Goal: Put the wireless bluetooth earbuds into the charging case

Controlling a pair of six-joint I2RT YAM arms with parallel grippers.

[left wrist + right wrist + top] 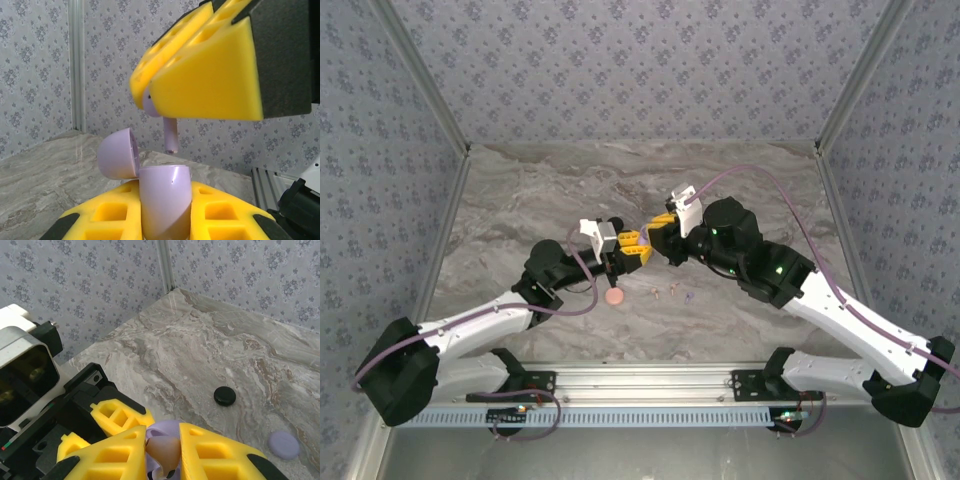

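Note:
My left gripper [164,197] is shut on a lilac charging case [165,205], held upright with its lid [116,152] swung open to the left. Just above the case, my right gripper [150,97] is shut on a lilac earbud [170,135] whose stem points down at the case's open top, a small gap apart. In the right wrist view the pale bud [164,450] sits pinched between the yellow fingers [212,452], with the case's lilac rim [167,428] beneath. Both grippers meet above mid-table [645,240]. Three loose earbuds [672,292] lie on the table in front.
A pink round disc [614,297] lies near the left arm. A black disc [224,396] and a lilac disc [283,444] rest on the marble table [200,350]. Patterned walls enclose the back and sides.

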